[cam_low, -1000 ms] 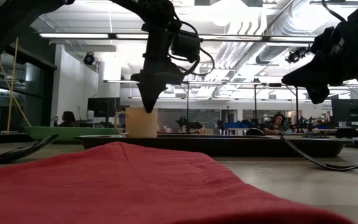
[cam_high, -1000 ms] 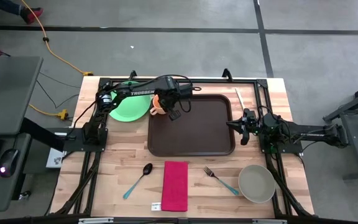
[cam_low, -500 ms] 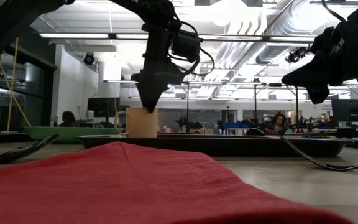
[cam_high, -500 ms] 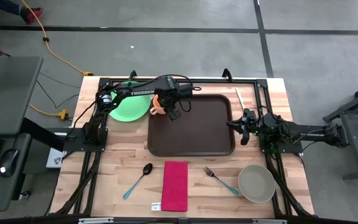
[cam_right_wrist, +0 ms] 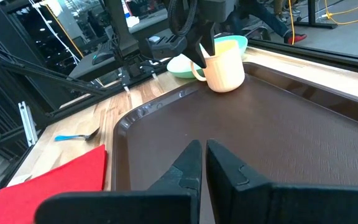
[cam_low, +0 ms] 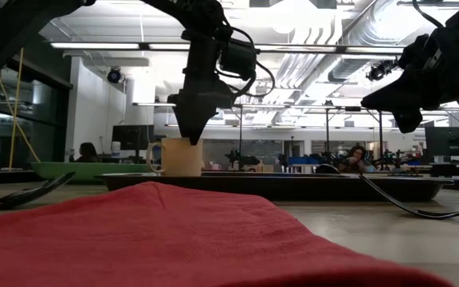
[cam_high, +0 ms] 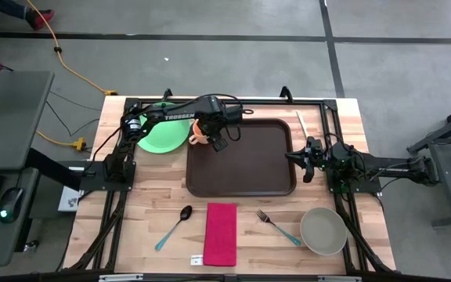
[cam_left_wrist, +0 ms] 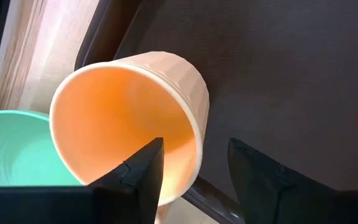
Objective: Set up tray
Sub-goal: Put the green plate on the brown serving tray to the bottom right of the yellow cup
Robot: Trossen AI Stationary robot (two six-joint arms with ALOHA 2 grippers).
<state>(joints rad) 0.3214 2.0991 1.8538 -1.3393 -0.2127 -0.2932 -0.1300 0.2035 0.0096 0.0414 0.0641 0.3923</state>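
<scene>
Left gripper (cam_high: pixel 207 134) sits over the far left corner of the tray (cam_high: pixel 249 168) in the high view, right at the orange cup (cam_high: pixel 198 133) that stands there beside the green plate (cam_high: pixel 161 136). The tray lies in the middle of the desk (cam_high: pixel 131 227), and the spoon (cam_high: pixel 174 226), red napkin (cam_high: pixel 221 233), fork (cam_high: pixel 277 225) and bowl (cam_high: pixel 323 230) lie along the near edge, none of them on it yet. The right gripper (cam_high: pixel 308 159) waits at the tray's right rim.

From the low view, the left gripper (cam_low: pixel 188 131) points down into the cup (cam_low: pixel 178 156), which stands upright on the tray (cam_low: pixel 293 186).

Through the left wrist view, one finger (cam_left_wrist: pixel 143 171) hangs inside the cup's (cam_left_wrist: pixel 129 112) mouth and the other outside its wall, spread with a gap on either side of the rim, so the cup looks released. The risk I see is in the retreat: a sideways or slanted pull could hook the rim and tip the cup, or drag it over the tray's (cam_left_wrist: pixel 291 81) raised edge toward the plate (cam_left_wrist: pixel 14 152). A straight lift looks safest.

By the right wrist view, the right gripper (cam_right_wrist: pixel 202 155) is pressed shut over the tray's (cam_right_wrist: pixel 303 137) floor, with the cup (cam_right_wrist: pixel 224 67) well across from it, so it poses little threat while parked.
</scene>
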